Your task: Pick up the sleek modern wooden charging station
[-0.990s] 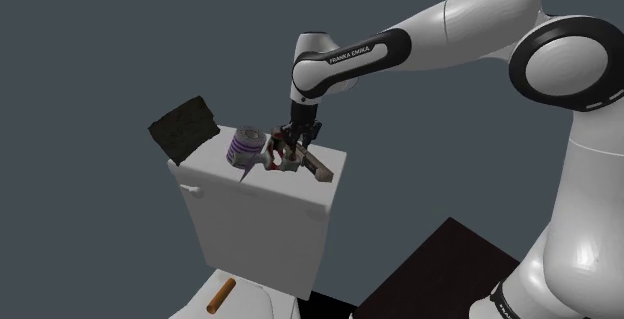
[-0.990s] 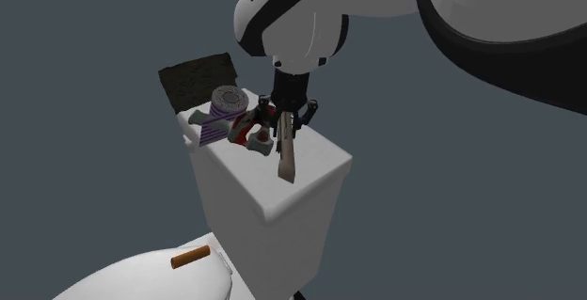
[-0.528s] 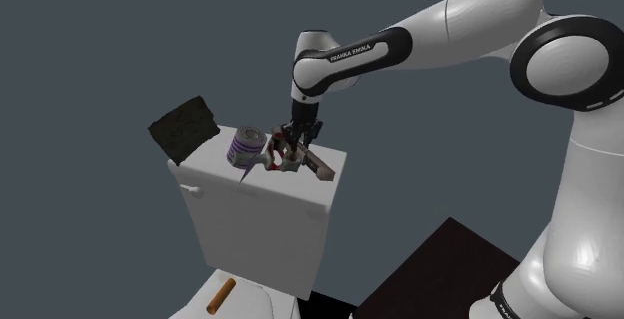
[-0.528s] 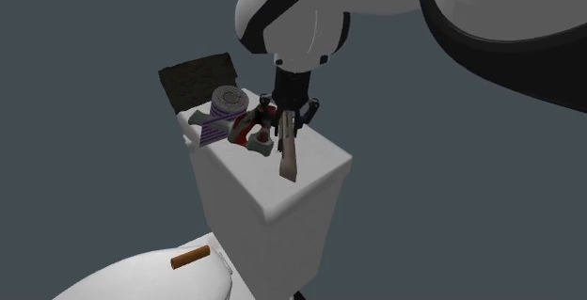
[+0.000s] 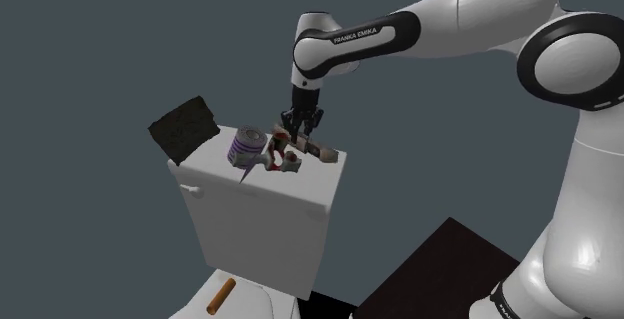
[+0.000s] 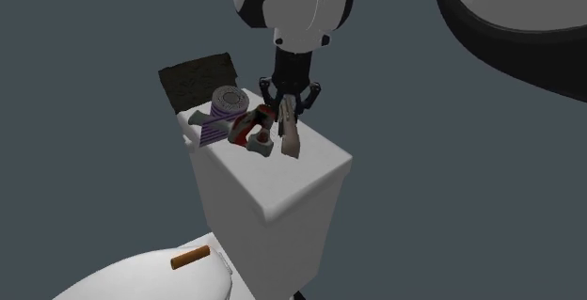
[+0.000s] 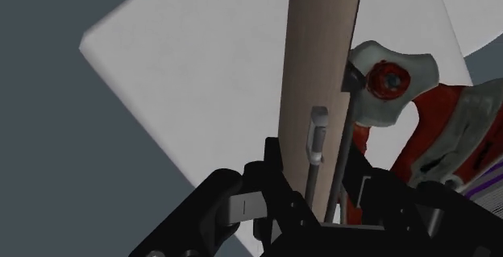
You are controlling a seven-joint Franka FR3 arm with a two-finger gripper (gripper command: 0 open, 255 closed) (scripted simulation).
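Observation:
The charging station (image 6: pixel 290 136) is a flat brown wooden board with a small white plug piece (image 7: pixel 317 130) on its face. My gripper (image 6: pixel 287 108) is shut on its upper end, and the board hangs tilted over the white toilet tank lid (image 6: pixel 315 171). In the shoulder view the gripper (image 5: pixel 301 127) holds the board (image 5: pixel 318 151) just above the lid's far side. Along the hand, the board (image 7: pixel 322 54) runs away from the gripper (image 7: pixel 322 207), clasped between the black fingers (image 7: pixel 270 183). I cannot tell whether its low end touches the lid.
Beside the board on the tank (image 5: pixel 260 217) lie a red and white object (image 6: pixel 252 134), a purple striped can (image 6: pixel 219 110) and a dark rough block (image 6: pixel 198 77). An orange-brown cylinder (image 6: pixel 191 258) rests on the toilet seat lid below. The dark stand top (image 5: pixel 440 267) is at lower right.
The gripper has risen with the charging station in it. The board's free end came up off the tank lid and now hangs nearer level.

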